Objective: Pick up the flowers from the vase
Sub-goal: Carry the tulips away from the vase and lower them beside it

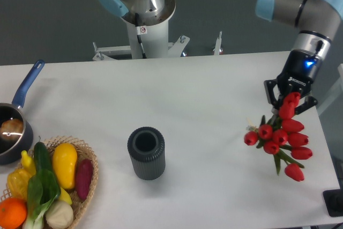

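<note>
Gripper (290, 102) clasping glossy red flowers (281, 139), ribbed cylindrical vase (146, 153) apart

Open tabletop (214, 95) stretched across the middle and far side, giving a gripper room to pass. 1 vase (146, 153) stood alone near the centre front, with clear surface all round it. The basket (88, 186) and saucepan (13, 127) crowded the near left corner. At the right edge the gripper (290, 102) and flowers (281, 138) filled the space.
</note>
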Action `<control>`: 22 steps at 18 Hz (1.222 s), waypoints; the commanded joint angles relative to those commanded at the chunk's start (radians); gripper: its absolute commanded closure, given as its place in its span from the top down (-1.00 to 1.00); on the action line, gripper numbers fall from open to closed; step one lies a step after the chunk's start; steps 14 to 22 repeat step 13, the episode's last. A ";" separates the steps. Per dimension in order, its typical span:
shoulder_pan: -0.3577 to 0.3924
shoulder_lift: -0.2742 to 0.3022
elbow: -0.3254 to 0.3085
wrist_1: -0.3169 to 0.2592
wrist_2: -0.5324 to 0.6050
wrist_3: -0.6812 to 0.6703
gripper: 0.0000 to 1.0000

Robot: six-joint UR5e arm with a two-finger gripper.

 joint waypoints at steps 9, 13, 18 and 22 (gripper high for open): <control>-0.104 -0.058 0.048 -0.005 0.430 0.250 -1.00; -0.130 -0.063 0.055 -0.008 0.528 0.258 -1.00; -0.130 -0.063 0.055 -0.008 0.528 0.258 -1.00; -0.130 -0.063 0.055 -0.008 0.528 0.258 -1.00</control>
